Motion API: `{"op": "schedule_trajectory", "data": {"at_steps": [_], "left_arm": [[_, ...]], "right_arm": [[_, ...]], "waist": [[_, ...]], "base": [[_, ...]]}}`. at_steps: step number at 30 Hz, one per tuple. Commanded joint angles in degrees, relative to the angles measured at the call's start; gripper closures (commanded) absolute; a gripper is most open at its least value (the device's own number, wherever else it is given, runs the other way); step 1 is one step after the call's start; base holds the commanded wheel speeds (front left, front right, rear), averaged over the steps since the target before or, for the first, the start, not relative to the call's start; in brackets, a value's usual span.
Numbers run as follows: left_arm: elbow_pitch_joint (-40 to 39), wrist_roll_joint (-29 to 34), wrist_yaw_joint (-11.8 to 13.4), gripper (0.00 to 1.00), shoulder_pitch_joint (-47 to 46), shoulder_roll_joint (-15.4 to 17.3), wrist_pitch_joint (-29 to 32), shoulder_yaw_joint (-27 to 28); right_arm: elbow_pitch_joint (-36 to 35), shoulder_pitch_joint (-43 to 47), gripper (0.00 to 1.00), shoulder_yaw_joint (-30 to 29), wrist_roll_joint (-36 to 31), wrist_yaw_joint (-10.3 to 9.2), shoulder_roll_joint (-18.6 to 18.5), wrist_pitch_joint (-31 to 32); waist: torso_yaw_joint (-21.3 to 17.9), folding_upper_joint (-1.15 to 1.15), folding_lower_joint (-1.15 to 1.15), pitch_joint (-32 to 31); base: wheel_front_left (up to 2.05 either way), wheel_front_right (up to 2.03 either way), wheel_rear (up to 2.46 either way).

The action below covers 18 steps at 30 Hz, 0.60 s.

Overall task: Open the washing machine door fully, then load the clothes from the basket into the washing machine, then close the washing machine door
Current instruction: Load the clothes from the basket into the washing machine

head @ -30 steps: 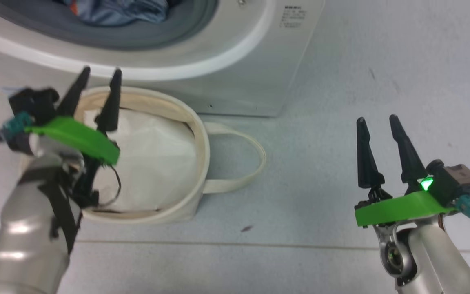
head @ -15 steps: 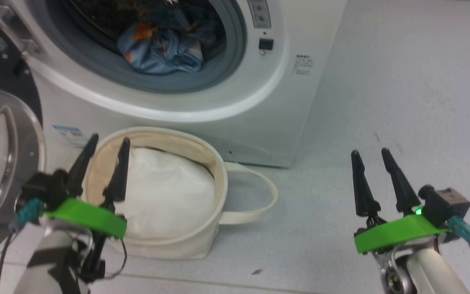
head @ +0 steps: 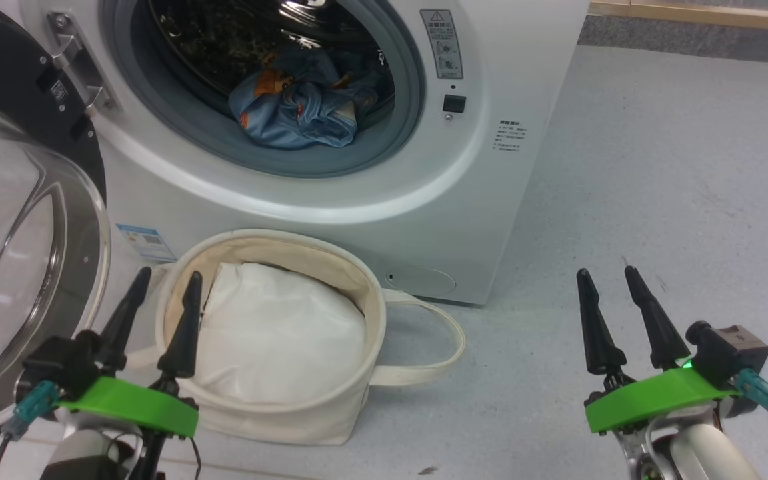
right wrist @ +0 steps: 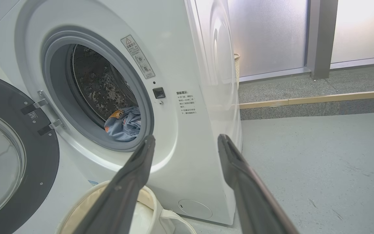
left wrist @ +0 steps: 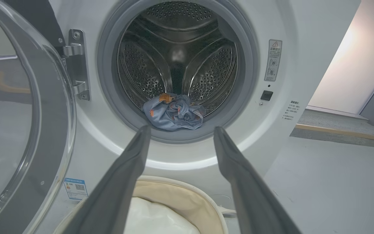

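Washing machine door: swung wide open, at left.
Clothes: bunched low in the washing machine drum.
Basket: on the floor before it (white cloth inside).
Left hand: spread, empty, by the basket's near rim.
Right hand: spread, empty, above the floor.

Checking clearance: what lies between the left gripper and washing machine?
The basket with a white cloth stands between left gripper and washing machine, in head view.
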Motion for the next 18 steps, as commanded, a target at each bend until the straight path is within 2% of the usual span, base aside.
{"op": "schedule_trajectory", "data": {"at_steps": [1,18], "left_arm": [[-2.1,0.1,-0.3,0.00,-1.7,1.4,-0.5,2.6],[-1.2,-0.8,-0.3,0.00,-2.5,1.5,-0.5,3.0]], "right_arm": [[-2.1,0.0,0.00,0.5,-0.1,0.02,-1.1,-0.3],[-2.5,0.3,0.00,0.1,-0.7,0.02,-0.8,-0.3]], "waist": [[0.0,0.00,0.00,-0.1],[-0.8,0.00,0.00,-0.3]], "base": [[0.00,0.00,0.00],[0.00,0.00,0.00]]}}
